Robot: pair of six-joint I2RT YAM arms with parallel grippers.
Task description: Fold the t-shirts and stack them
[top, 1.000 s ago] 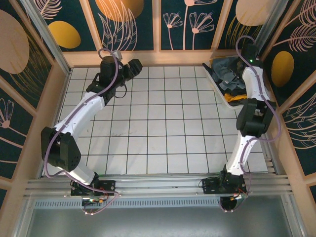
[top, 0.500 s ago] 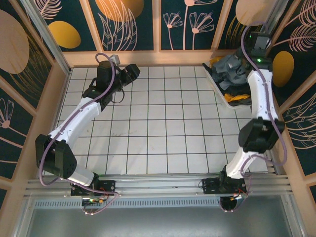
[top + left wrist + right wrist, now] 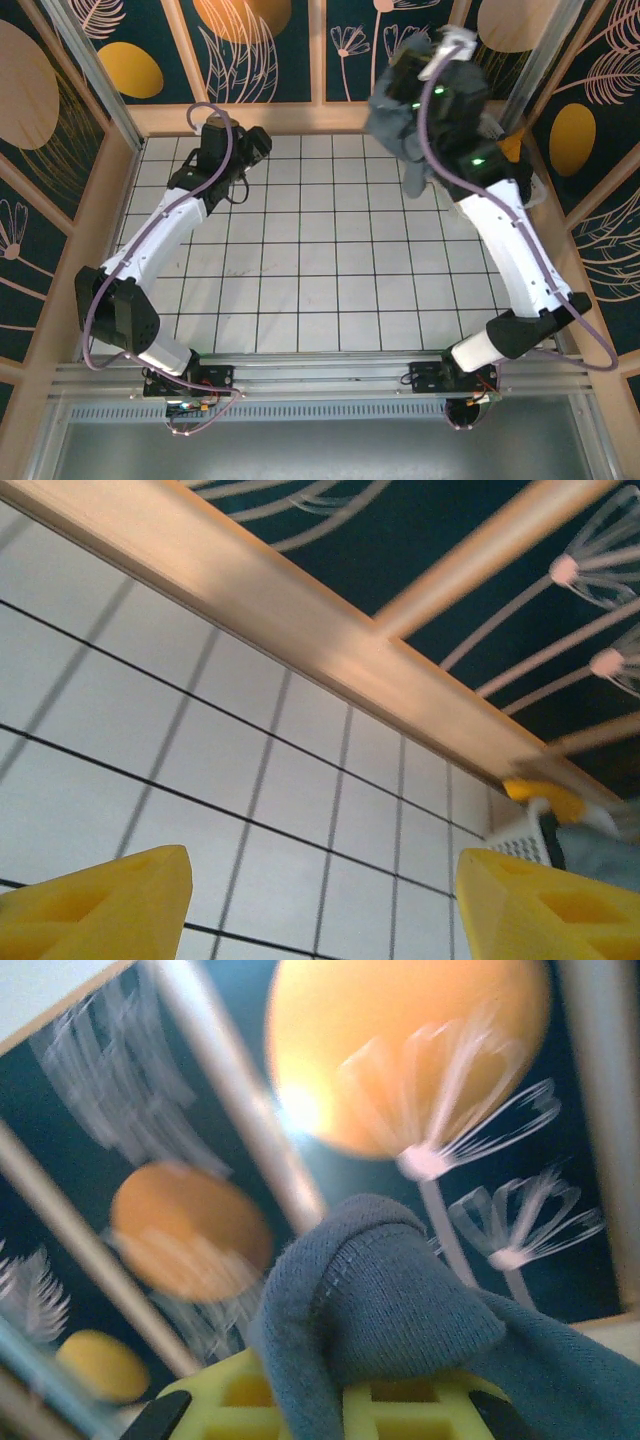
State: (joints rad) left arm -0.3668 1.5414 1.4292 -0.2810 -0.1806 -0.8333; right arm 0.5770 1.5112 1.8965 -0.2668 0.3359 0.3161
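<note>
Above tiled floor (image 3: 330, 260), grey-blue t-shirt (image 3: 398, 130) hangs clamped in right hand (image 3: 412, 85).

The white tiled tabletop (image 3: 300, 250) carries a white plastic basket (image 3: 516, 831) at its far right corner.

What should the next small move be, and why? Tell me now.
Probably swing the right pincer over the middle of the tiled floor and lower: it grips the grey-blue t-shirt bunched and hanging in the air, not yet laid flat for folding.
</note>
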